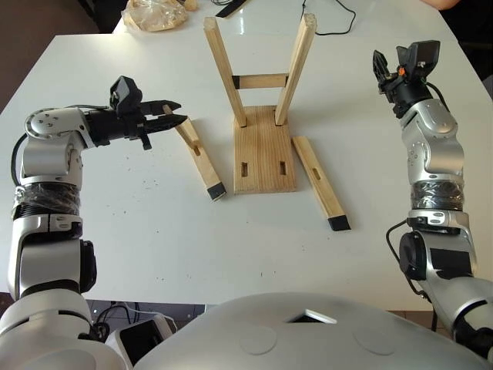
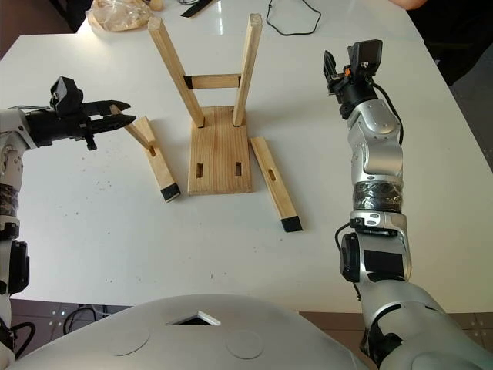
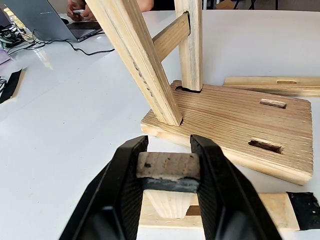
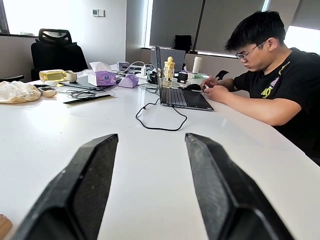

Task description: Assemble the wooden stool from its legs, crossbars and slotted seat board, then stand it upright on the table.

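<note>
Nearest, a loose leg (image 1: 321, 183) with a black end cap lies on the white surface (image 1: 154, 231), just right of the slotted seat board (image 1: 264, 158). Left of the board a second leg (image 1: 202, 162) slants, and the left hand (image 1: 174, 114) is clamped on a crossbar standing at its slot. Two upright legs (image 1: 225, 73) stand in the board's far slots, joined by a crossbar (image 1: 262, 80). At the far right, the right hand (image 1: 389, 65) hovers with its fingers apart, well away from the parts.

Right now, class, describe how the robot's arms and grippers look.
The left arm and right arm have silver rounded shells, black joints and ribbed bands. The left gripper and right gripper are black with tapered fingers; the right has orange trim.
</note>
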Controlling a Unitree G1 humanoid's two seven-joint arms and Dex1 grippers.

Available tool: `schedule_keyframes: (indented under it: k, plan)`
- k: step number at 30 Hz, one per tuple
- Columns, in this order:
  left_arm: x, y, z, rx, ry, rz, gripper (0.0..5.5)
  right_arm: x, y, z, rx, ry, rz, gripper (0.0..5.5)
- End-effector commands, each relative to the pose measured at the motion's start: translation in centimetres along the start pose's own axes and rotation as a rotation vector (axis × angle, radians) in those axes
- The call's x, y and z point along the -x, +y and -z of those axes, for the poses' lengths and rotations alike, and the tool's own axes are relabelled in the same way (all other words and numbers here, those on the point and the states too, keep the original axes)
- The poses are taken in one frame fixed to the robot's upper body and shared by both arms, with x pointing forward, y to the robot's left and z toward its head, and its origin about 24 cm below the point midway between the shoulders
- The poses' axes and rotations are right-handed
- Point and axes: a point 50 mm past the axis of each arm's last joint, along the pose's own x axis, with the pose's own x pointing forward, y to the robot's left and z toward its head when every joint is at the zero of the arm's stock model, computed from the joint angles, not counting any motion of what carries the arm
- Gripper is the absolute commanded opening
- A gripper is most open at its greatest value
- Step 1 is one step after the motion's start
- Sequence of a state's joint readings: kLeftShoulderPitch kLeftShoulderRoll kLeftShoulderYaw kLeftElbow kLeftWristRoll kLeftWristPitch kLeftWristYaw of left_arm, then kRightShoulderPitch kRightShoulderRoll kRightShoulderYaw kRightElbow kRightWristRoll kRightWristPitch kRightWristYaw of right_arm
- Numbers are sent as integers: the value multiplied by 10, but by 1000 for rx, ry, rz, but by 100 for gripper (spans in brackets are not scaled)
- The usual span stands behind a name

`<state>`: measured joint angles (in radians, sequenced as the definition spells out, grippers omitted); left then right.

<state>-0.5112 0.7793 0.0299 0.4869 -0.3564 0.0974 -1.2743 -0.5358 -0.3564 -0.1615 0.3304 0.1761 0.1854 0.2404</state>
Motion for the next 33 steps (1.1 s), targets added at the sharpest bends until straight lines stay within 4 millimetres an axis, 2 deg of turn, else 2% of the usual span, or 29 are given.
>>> schedule_keyframes:
  k: [1,6,14,22,27,31,33]
  plan:
    - [-4,-2,1,20,-1,17,133,1,2,4,-23,10,-1,246]
    - [-4,-9,1,33,-4,33,133,1,4,6,-32,14,-5,246]
    - [2,-20,12,66,51,32,133,6,5,13,-61,25,8,246]
    - [-14,-22,22,63,141,107,133,4,16,18,-70,31,-13,246]
    - [-29,-16,33,71,204,155,133,5,20,23,-83,39,-12,246]
    - [-25,-27,60,123,259,188,133,6,22,26,-99,46,-8,246]
    - [-23,-30,65,162,247,199,133,8,21,28,-101,53,-6,246]
